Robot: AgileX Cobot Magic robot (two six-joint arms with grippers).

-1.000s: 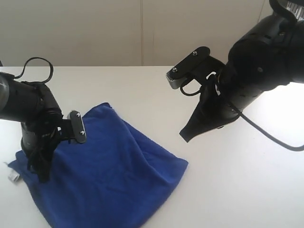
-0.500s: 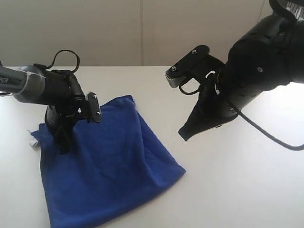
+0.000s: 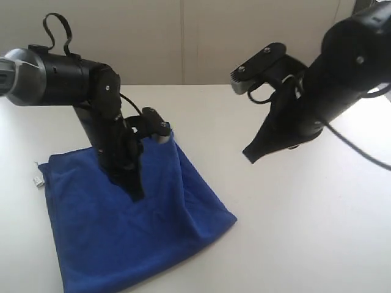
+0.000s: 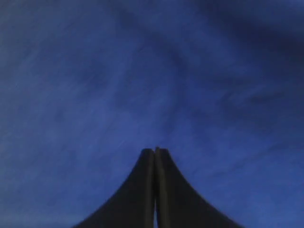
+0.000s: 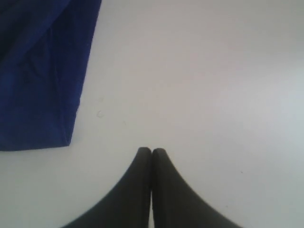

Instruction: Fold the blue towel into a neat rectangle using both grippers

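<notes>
The blue towel [image 3: 153, 238] lies spread on the white table [image 3: 305, 232], roughly rectangular, with its small white tag [image 3: 38, 180] at the left edge. My left gripper [image 3: 135, 193] points down over the towel's upper middle. In the left wrist view the left gripper [image 4: 155, 150] is shut with nothing between its fingers, and the blue towel [image 4: 95, 71] fills the view. My right gripper [image 3: 250, 155] hangs in the air right of the towel, shut and empty. In the right wrist view the right gripper [image 5: 152, 150] is over bare table, with a corner of the blue towel [image 5: 38, 71] to one side.
A pale wall [image 3: 183, 36] stands behind the table's far edge. Bare white table surface [image 5: 213, 71] stretches to the right of the towel and in front of the right arm.
The left arm swung right from the towel's left corner to over its middle. The towel shifted up and right early on, then stayed put. The right gripper rose slightly to the right.
</notes>
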